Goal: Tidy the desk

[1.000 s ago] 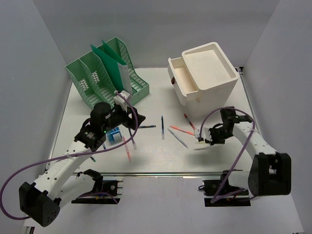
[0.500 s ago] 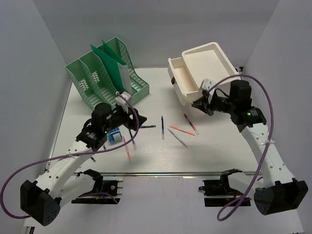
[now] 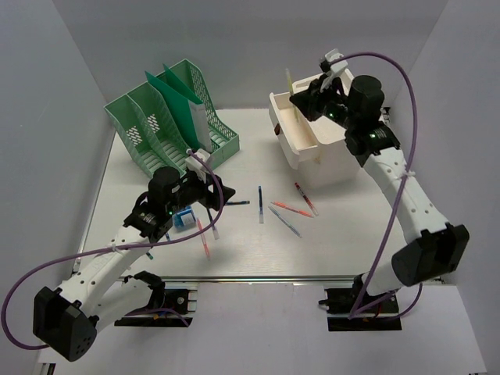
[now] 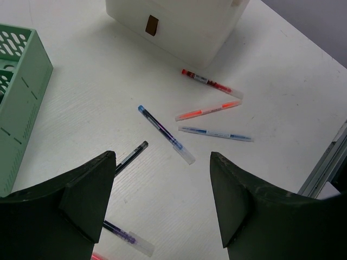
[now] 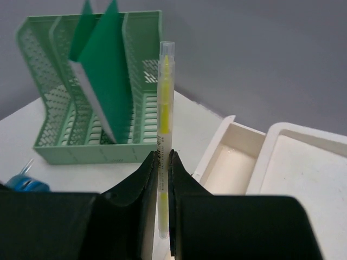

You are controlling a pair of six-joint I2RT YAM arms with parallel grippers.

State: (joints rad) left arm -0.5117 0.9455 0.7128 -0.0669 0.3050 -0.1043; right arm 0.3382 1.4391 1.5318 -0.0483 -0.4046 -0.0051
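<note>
White desk (image 3: 351,250), flat, grey walls round it; loose pens lie across its middle, among them an orange pen (image 4: 209,110) and a blue-capped pen (image 4: 165,134); your left gripper (image 4: 162,162) hangs over these, jaws spread, holding nothing. Far right corner: drawer box (image 3: 348,152), its drawer (image 5: 232,160) standing open; your right gripper (image 5: 163,160) is clamped on a yellow pen (image 5: 164,92), long axis near upright; in the wrist view the drawer shows below and right of the pen. Judgement: right arm is nearer; tip the pen flat along the drawer before release.
</note>
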